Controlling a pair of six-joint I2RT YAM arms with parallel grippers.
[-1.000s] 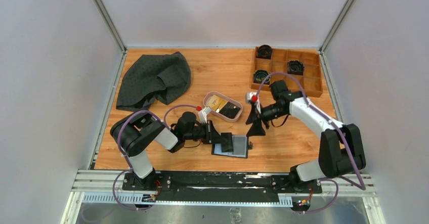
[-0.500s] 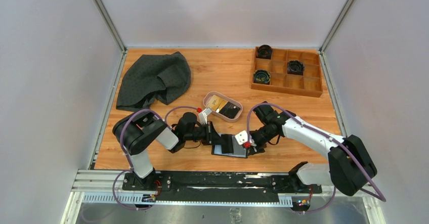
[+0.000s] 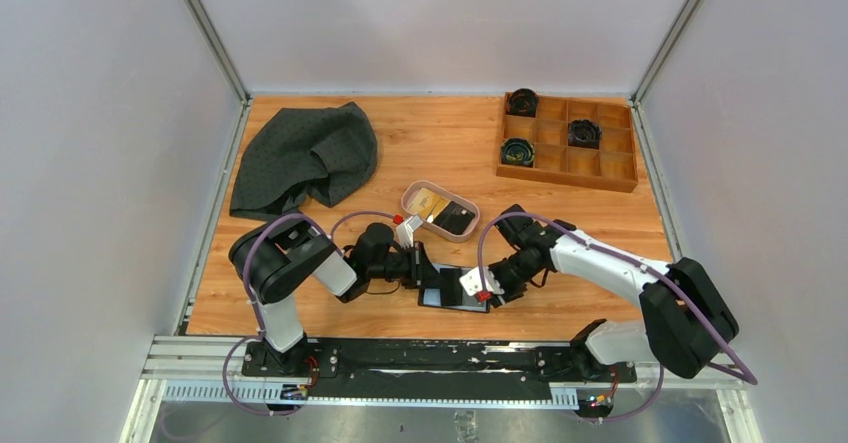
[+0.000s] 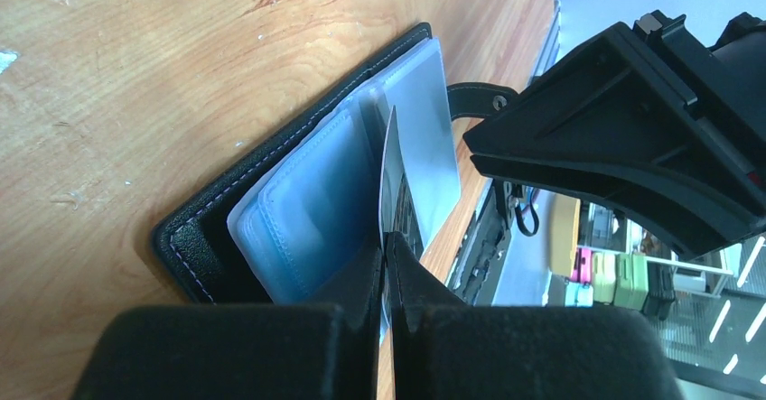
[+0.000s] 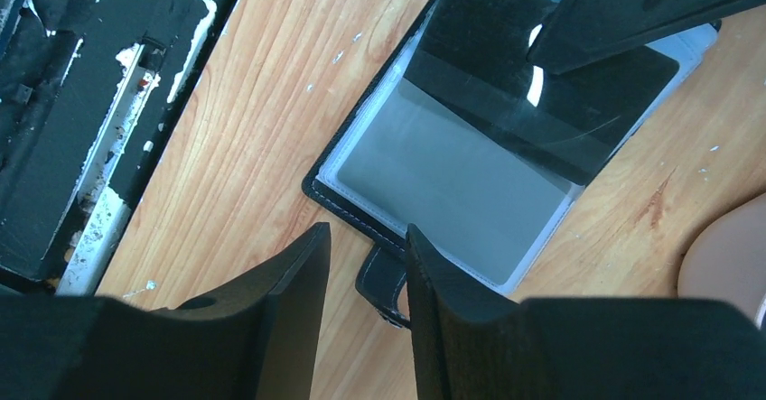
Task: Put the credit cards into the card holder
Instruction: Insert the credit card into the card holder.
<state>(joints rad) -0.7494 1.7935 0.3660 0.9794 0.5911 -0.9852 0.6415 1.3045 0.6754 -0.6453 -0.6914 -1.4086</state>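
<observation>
Left claw (image 4: 387,257) pinches a black card (image 5: 488,66) edge-on, just above the open card holder (image 5: 443,183) on the bench (image 5: 226,129). Right claw (image 5: 368,242), slightly parted and empty, hovers over its strap (image 5: 384,283).

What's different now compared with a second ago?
The right tool swung from beside the pink tray down to the strap side of the open card holder, jaws apart, empty. The left tool stayed clamped on the black card; tray, cloth and wooden box did not move.
</observation>
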